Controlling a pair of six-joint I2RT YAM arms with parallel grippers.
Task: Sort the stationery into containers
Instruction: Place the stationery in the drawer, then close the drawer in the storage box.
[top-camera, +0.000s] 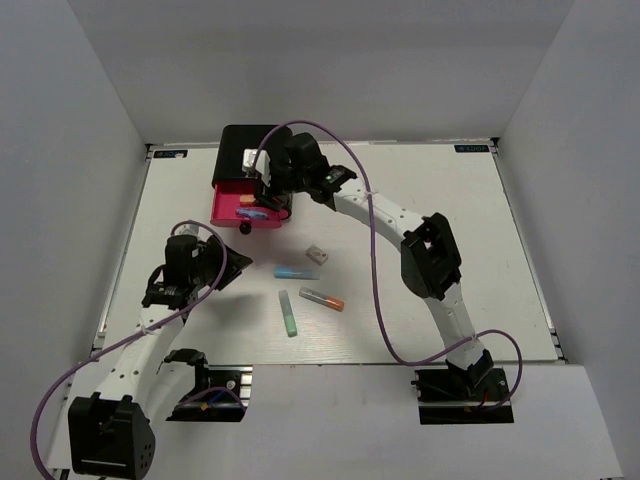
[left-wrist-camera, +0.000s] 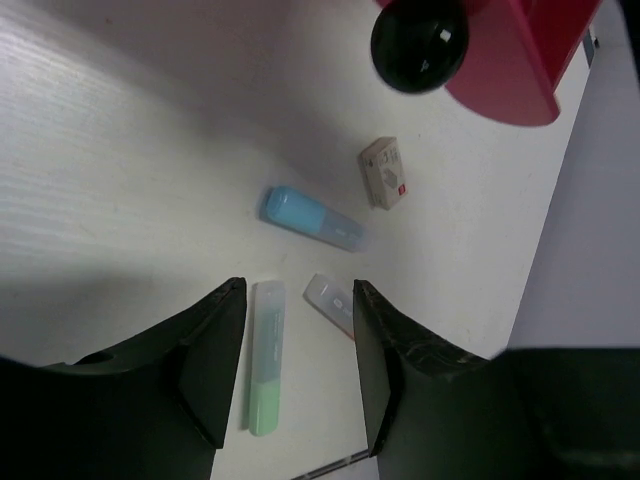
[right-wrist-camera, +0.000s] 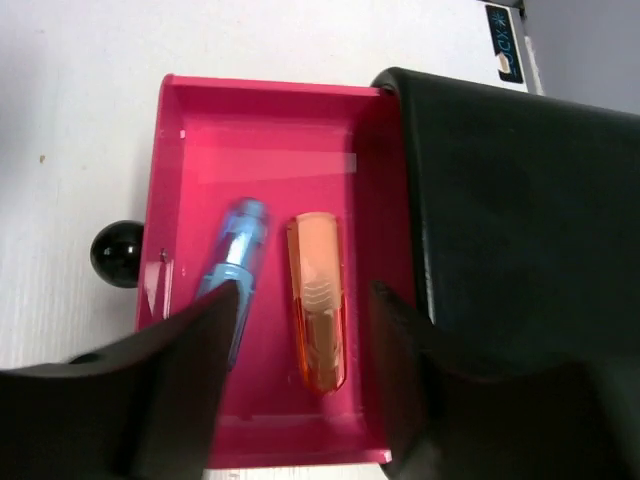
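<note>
White bench (top-camera: 450, 250), grey panels on three sides. Right pincer (right-wrist-camera: 305, 335): jaws apart, nothing held, poised above the pulled-out glossy pink plastic drawer (right-wrist-camera: 270, 110) of the rounded black cabinet (right-wrist-camera: 510, 200). Inside the drawer lie a translucent orange marker stick (right-wrist-camera: 318, 300) and, beside it, a blue marker stick (right-wrist-camera: 235, 250). Left pincer (left-wrist-camera: 298, 330): jaws apart, empty, above the bench. Loose on the bench beneath it: a pale green stick (left-wrist-camera: 265, 360), a grey stick with orange tip (left-wrist-camera: 330, 298), a light blue stick (left-wrist-camera: 312, 218) and a small white block (left-wrist-camera: 383, 172).
</note>
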